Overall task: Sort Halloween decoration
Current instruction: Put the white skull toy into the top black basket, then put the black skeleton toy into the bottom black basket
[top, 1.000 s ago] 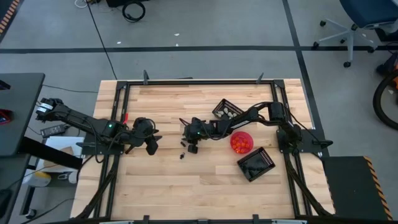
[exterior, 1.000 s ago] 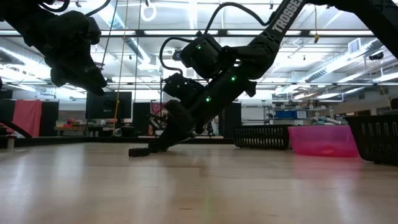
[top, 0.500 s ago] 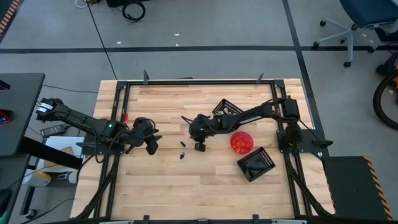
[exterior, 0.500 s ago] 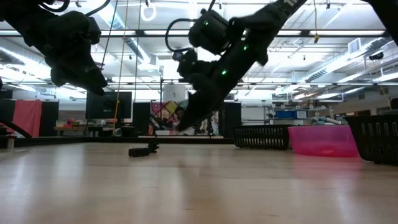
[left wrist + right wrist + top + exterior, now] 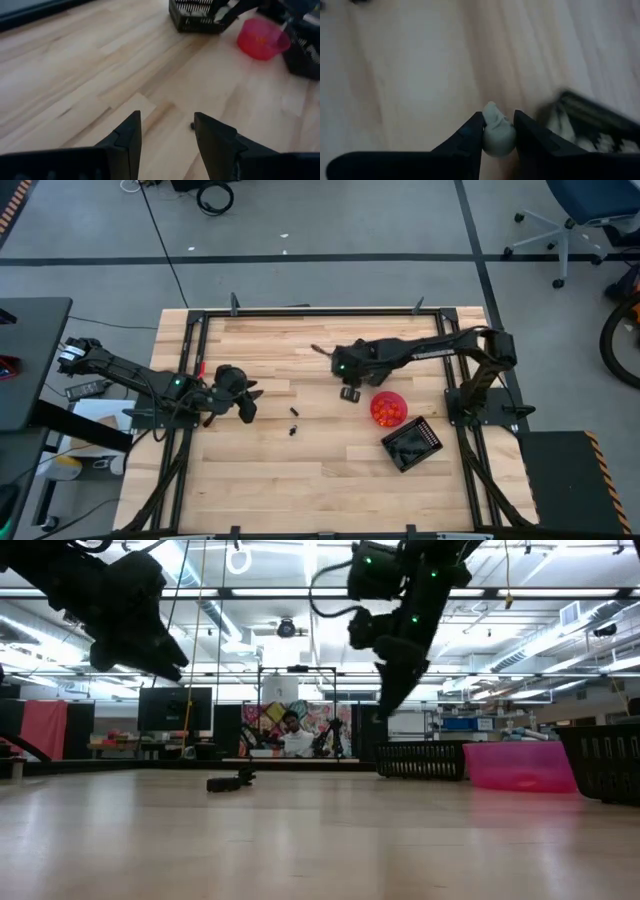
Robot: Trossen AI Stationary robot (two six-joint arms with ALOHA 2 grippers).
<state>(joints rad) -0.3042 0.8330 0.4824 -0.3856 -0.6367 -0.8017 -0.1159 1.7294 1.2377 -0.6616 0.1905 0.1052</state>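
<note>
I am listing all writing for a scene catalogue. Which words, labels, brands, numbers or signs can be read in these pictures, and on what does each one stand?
No text can be read in any view.
Colourful poster behind the table, low view: any writing on it is too small to read.
Right gripper, shut on a pale trinket: no marking shows on either.

- Right gripper (image 5: 349,392) hangs above the table (image 5: 260,480), near the pink bowl (image 5: 388,409).
- Left gripper (image 5: 245,407) waits near the left edge.
- Black trinkets (image 5: 293,421) lie mid-table.
</note>
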